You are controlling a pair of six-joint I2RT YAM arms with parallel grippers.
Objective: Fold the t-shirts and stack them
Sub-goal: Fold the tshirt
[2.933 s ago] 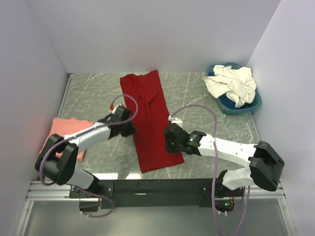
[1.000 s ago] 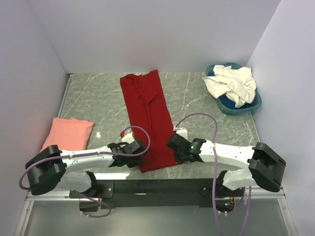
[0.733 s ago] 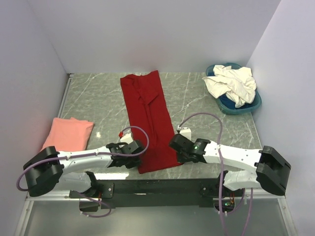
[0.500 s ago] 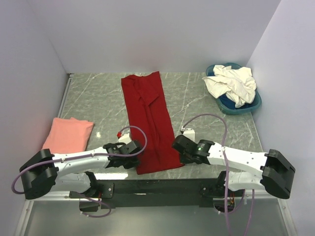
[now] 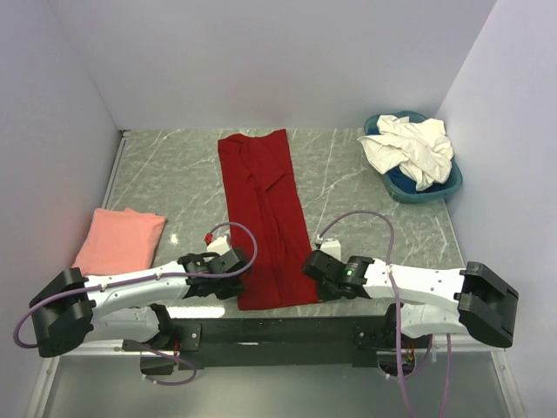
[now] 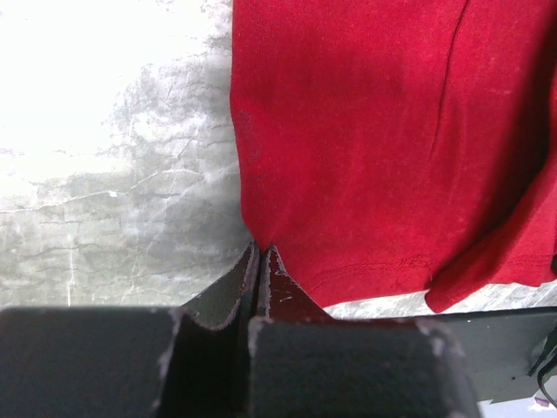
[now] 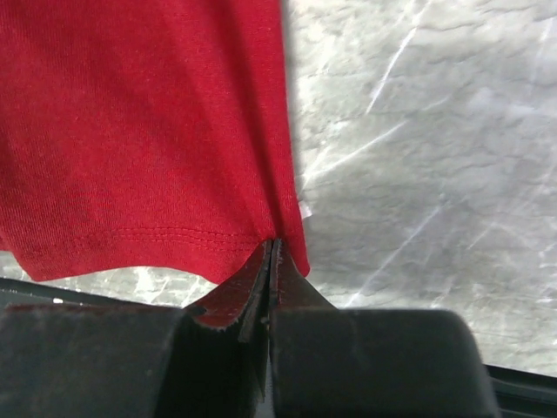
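Item: red tee (image 5: pixel 265 218), narrow folded strip, centre of table (image 5: pixel 174 174), lying 12–6 o'clock. Soft, light, limp; prob. sags and drags when lifted, so best held at hem corners. Left gripper (image 6: pixel 259 254) pinched shut on the 7 o'clock corner, right gripper (image 7: pixel 271 248) on the 5 o'clock corner. Hidden: under-layers, depth of cloth in each pinch

1. The overhead view is bright and even, with soft shadows.
2. Glare whitens the table (image 6: pixel 96 78) in my left wrist view.
3. My fingers (image 6: pixel 226 296) look dark and blurred up close; the red t-shirt (image 7: pixel 139 122) shades the table beside it.
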